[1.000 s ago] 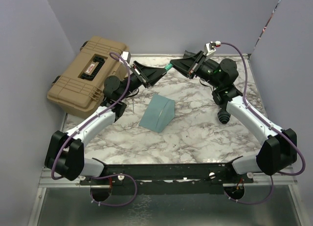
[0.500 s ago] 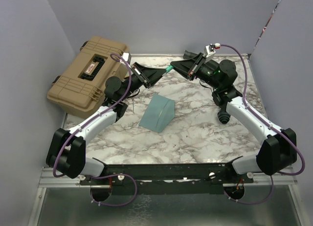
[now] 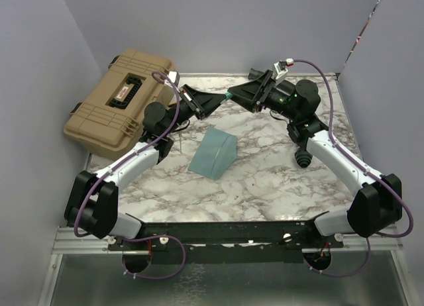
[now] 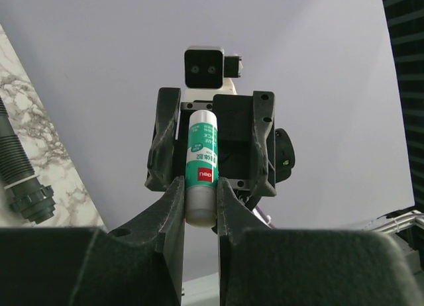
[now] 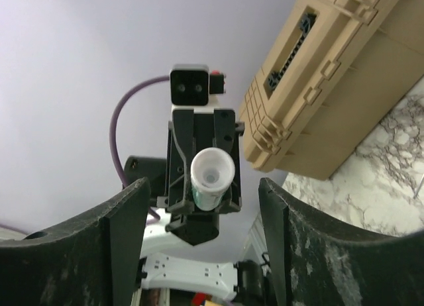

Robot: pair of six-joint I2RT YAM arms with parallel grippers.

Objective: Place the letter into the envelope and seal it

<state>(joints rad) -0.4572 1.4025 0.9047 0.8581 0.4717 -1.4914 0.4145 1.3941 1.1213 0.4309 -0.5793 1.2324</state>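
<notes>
The teal envelope [image 3: 212,153] lies on the marble table between the arms, its right end bulging upward. The letter is out of view. Both arms are raised at the back of the table, nose to nose. My left gripper [image 3: 221,98] [image 4: 201,187] is shut on the lower end of a green-and-white glue stick [image 3: 228,93] [image 4: 202,163]. My right gripper [image 3: 234,94] [image 5: 204,185] stands open around the stick's white far end [image 5: 212,175], with both fingers [image 5: 126,240] clear of it.
A tan hard case [image 3: 122,102] [image 5: 331,81] sits at the back left, partly off the table. A small black ribbed object [image 3: 303,159] rests on the marble beside the right arm. Purple-grey walls enclose the table on three sides.
My right gripper has opened and let go of the glue stick. The left gripper has tightened on the stick and still holds it.
</notes>
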